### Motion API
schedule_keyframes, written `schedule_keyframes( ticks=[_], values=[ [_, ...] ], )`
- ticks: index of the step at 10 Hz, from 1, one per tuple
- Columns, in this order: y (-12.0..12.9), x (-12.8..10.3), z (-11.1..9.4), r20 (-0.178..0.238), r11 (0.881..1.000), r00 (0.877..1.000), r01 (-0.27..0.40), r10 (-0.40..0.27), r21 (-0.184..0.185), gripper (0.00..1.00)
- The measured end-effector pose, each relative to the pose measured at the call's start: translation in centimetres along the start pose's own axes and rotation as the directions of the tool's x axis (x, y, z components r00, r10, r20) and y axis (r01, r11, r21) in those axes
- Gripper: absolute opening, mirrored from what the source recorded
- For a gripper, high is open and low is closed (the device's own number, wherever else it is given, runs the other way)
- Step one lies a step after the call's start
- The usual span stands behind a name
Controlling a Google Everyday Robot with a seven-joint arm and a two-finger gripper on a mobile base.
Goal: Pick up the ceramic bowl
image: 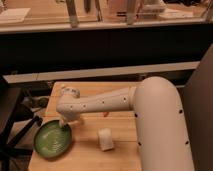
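We are partway into the pick, not past it. The bowl (52,140) sits flat on the table (90,155), at its front left corner, and nothing about it suggests it has been lifted — its rim lies level on the wood. Our arm (100,104) reaches out across the table toward the bowl, and the gripper (64,121) hangs at the bowl's far rim, at the upper right of its edge as we see it. Its jaws stand wide open, released and holding nothing; whether a finger already touches the rim we cannot tell, since the wrist hides the tips.

So, as we judge it, the approach is done or nearly so. What is left is the real work: setting one finger inside the rim and one outside, closing on the edge, and raising the bowl clear of the table. A glazed rim may be slick, so we would expect the grip to need a firm close before any lift.

Just right of the bowl, apart from it, stands a small white cup (105,139) — it is not our target and is not in the way of the gripper. Beyond the bowl, past the table's far edge, a dark counter (100,50) runs the width of the room.

As for writing, we can read none: no brand, label or lettering shows on the bowl, the cup, the arm or the table.
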Motion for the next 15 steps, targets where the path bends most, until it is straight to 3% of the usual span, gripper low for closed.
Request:
schedule_keyframes(
  ticks=[5,9,11,13,15],
  values=[
    [-0.24,0.14,0.18,0.003,1.0,1.0,0.01,-0.01,-0.002,0.75],
    [-0.64,0.24,0.35,0.003,1.0,1.0,0.016,-0.016,-0.001,0.46],
    [-0.56,0.19,0.47,0.007,1.0,1.0,0.017,-0.017,-0.007,0.24],
    [-0.5,0.24,0.51,0.004,1.0,1.0,0.017,-0.017,-0.007,0.08],
    [0.11,0.61,-0.44,-0.004,1.0,1.0,0.021,-0.022,-0.012,0.03]
  ],
)
